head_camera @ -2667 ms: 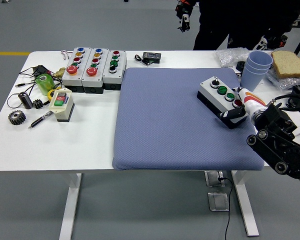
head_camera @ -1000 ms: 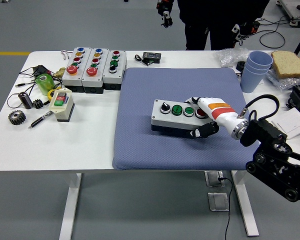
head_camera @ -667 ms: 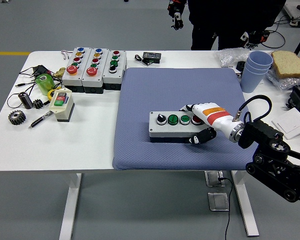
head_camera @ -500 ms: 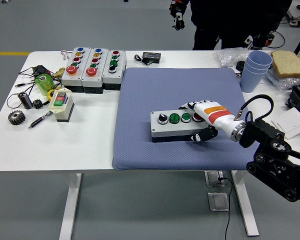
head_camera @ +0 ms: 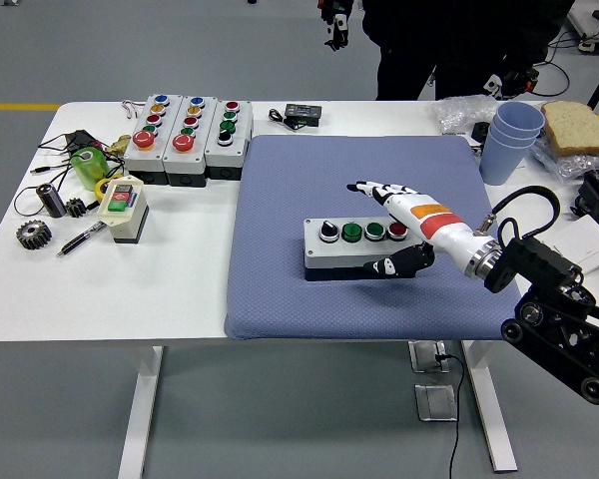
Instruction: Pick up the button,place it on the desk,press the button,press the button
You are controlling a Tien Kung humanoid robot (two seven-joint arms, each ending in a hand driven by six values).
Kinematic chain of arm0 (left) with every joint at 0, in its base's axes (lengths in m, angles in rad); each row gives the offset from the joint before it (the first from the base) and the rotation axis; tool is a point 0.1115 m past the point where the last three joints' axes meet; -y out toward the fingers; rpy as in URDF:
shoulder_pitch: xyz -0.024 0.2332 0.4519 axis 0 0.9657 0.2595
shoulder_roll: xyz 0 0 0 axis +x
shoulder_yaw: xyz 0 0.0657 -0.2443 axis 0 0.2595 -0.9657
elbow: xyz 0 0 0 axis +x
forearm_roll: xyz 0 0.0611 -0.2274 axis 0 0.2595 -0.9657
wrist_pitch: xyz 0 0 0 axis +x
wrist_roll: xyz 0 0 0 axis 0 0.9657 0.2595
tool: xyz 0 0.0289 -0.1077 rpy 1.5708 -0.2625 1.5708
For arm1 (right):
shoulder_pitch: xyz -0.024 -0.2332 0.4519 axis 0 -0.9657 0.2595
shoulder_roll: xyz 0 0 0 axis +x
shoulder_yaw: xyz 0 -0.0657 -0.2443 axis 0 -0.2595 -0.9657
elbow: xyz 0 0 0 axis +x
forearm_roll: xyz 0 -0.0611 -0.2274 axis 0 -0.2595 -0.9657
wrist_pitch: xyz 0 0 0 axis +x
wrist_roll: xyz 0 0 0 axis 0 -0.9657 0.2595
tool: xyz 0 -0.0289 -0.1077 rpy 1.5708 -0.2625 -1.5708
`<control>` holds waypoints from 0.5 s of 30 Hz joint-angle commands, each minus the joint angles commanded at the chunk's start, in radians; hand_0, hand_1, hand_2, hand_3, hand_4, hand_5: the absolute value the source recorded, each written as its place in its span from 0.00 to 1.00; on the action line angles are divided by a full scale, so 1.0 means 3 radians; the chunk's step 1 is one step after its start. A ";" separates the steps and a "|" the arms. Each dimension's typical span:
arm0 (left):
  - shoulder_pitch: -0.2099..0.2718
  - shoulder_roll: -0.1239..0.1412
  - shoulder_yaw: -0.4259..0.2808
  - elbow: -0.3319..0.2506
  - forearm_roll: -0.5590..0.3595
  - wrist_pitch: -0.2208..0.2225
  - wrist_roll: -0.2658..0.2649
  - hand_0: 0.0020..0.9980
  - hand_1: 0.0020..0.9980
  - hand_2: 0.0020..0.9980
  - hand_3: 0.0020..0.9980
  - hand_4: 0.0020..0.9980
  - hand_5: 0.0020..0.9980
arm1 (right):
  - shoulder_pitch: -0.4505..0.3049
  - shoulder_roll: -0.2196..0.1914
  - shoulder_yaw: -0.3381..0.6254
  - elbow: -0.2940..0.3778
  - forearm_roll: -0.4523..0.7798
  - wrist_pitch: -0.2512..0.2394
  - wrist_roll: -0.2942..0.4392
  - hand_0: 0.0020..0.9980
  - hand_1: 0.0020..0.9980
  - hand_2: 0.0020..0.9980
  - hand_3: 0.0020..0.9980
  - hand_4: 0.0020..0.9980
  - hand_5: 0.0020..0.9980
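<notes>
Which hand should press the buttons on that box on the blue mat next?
Probably the right hand: it is already at the button box on the blue mat. The left hand is out of view.

The mat (head_camera: pixel 359 230) lies on the table (head_camera: pixel 180 289), right of its middle. The button box (head_camera: pixel 354 245) sits on the mat, near the mat's middle. The right hand (head_camera: pixel 399 225) is at the box's right end, fingers spread above it, thumb at its front side. Left of the mat stand three boxes (head_camera: pixel 185 135) side by side at the mat's far left corner; a switch (head_camera: pixel 123 208) lies before them, gears (head_camera: pixel 35 232) farther left. Right of the mat's far corner stand cups (head_camera: pixel 507 140), with bread (head_camera: pixel 577 128) to their right.
</notes>
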 joint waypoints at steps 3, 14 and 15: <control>-0.0003 0.0001 0.0014 0.0000 -0.0024 0.0001 -0.0006 0.62 0.66 0.67 0.59 0.33 0.64 | -0.0044 -0.0055 0.0110 0.0159 -0.0073 -0.0277 0.0009 0.85 0.67 0.82 0.93 0.97 0.13; 0.0009 -0.0002 -0.0019 0.0000 0.0021 0.0001 0.0003 0.62 0.66 0.67 0.59 0.34 0.64 | -0.0138 -0.0223 0.0373 0.0420 -0.0406 -0.0455 -0.0361 0.13 0.00 0.18 0.63 0.92 0.40; 0.0012 -0.0002 -0.0024 0.0000 0.0028 0.0001 0.0004 0.62 0.66 0.67 0.59 0.34 0.64 | -0.0150 -0.0229 0.0384 0.0424 -0.0464 -0.0360 -0.0427 0.13 0.00 0.18 0.63 0.92 0.40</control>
